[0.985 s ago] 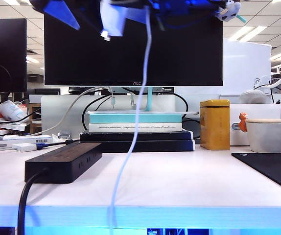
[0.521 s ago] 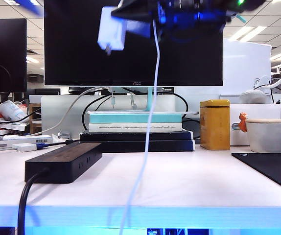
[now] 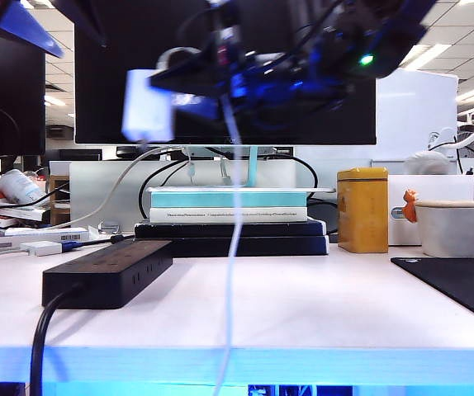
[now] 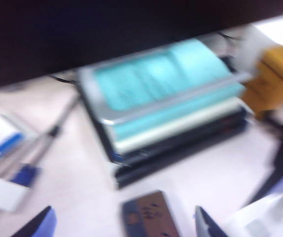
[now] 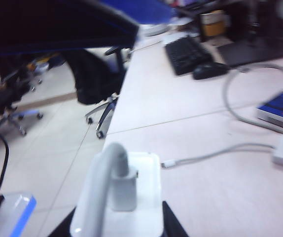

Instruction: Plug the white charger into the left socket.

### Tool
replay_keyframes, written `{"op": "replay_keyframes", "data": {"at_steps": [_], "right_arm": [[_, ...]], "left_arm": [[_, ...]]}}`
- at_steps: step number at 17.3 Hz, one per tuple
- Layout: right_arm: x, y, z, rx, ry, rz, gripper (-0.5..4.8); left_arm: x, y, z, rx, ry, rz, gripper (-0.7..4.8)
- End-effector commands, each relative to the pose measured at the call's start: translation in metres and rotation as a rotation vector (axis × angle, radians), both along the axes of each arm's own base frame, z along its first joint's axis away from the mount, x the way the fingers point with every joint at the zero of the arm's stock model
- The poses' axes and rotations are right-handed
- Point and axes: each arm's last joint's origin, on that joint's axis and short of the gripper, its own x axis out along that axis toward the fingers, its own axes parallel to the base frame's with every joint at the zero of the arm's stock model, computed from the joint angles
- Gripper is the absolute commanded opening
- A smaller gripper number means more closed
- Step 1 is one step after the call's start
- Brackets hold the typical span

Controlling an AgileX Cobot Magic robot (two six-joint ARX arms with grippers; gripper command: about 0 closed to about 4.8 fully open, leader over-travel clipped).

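Right wrist view gives us our right gripper [image 5: 119, 229] clamped on the white charger [image 5: 131, 195], its two dark fingers pressing the block from either side, and the cable [image 5: 99, 190] arching out of the charger's near end. In the exterior view that charger [image 3: 148, 106] hangs blurred, high above the table in front of the monitor [image 3: 220, 74], with the cable [image 3: 233, 239] dropping past the table's front edge. Below and to the left lies the black power strip [image 3: 109, 271] with its thick cord; the left socket on its top face we cannot make out from this low angle. Our left gripper [image 4: 124, 224] hovers with its jaws spread wide and nothing between them, over the stack of books [image 4: 166, 106] and the end of the black power strip on the table [image 3: 319, 297].
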Motion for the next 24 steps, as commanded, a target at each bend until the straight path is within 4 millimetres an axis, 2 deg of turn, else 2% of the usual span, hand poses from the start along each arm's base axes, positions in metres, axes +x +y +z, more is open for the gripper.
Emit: {"op": "replay_keyframes", "data": {"at_steps": [1,5,9,10,11,12,15,17,19,21,24], "right_arm": [[-0.004,0.018,-0.012,0.001,-0.09,0.041,2.05],[-0.002,0.033,-0.037,-0.01,-0.121,0.022,2.13],[0.001,0.033,-0.048,-0.049,-0.091,-0.038,2.34],[0.001,0.033,-0.047,-0.042,-0.107,-0.036,2.37],[0.001,0.033,-0.044,-0.028,-0.113,-0.03,2.72],[0.001,0.033,-0.042,-0.026,-0.106,-0.031,2.8],[0.006,0.021,-0.04,-0.048,-0.033,-0.055,2.89],[0.008,0.011,-0.036,-0.073,0.013,-0.073,3.07],[0.004,0.007,-0.029,-0.113,0.061,-0.104,3.11],[-0.009,0.009,-0.02,-0.192,0.098,-0.144,3.84],[-0.025,0.017,-0.02,-0.334,0.104,-0.218,3.92]], "left_arm": [[0.002,0.0,0.002,-0.015,-0.022,-0.031,3.72],[0.001,-0.001,0.0,-0.046,0.006,-0.05,3.73],[0.001,-0.001,0.0,-0.027,0.005,-0.054,3.73],[0.001,-0.001,-0.001,-0.024,0.008,-0.048,3.72],[0.001,-0.001,-0.001,-0.021,0.014,-0.048,3.72],[0.001,-0.001,-0.002,-0.017,0.018,-0.049,3.72],[-0.001,0.001,-0.006,0.034,0.049,-0.009,3.72],[-0.003,0.001,-0.013,0.083,0.085,-0.049,3.72],[-0.004,0.002,-0.02,0.138,0.099,-0.058,3.72],[-0.004,0.003,-0.021,0.145,0.097,-0.047,3.72],[-0.004,0.002,-0.02,0.143,0.085,-0.045,3.72]]}}
